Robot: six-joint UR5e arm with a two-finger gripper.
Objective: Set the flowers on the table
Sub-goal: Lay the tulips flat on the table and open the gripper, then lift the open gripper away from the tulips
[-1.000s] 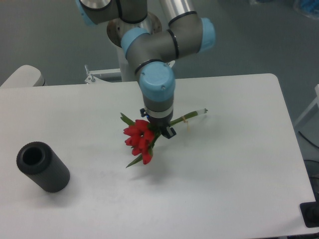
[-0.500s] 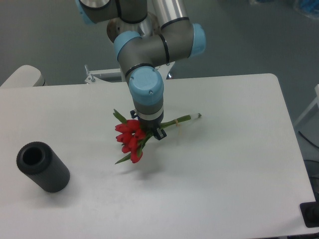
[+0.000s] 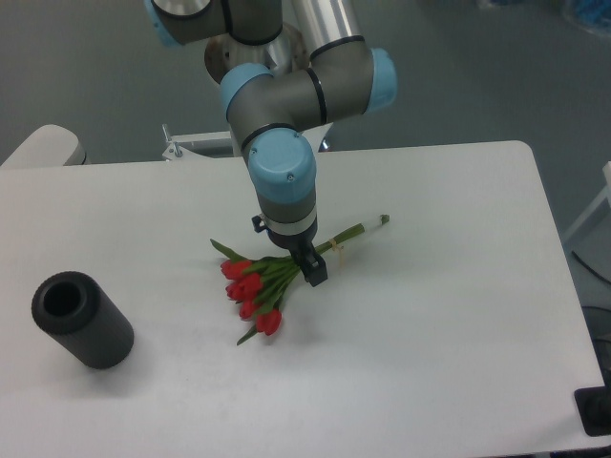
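The flowers (image 3: 256,289) lie near the middle of the surface (image 3: 449,315), a little toward its far edge, red blooms fanned toward the near-left corner and the tied green stems running up toward the far-right corner, the pale stem tip past the wrist. The gripper (image 3: 304,264) points straight down onto the stems just above the blooms; one dark finger shows at the stem, and the gripper has let go of the stems. Judgement: a grip at the stems, not the heads, spares the blooms and lets the bunch lie flat; the blooms look to rest on the surface, so the placing seems nearly done, pending retreat. Risk: a lift with fingers not clear could drag the bunch. Surface is white, matt, with rounded corners. A dark grey cylinder (image 3: 81,320) stands upright near the left edge, open end up, well apart from the flowers. Beyond the far edge, the arm's base and a grey-blue floor; a black object (image 3: 597,413) at the near-right corner.
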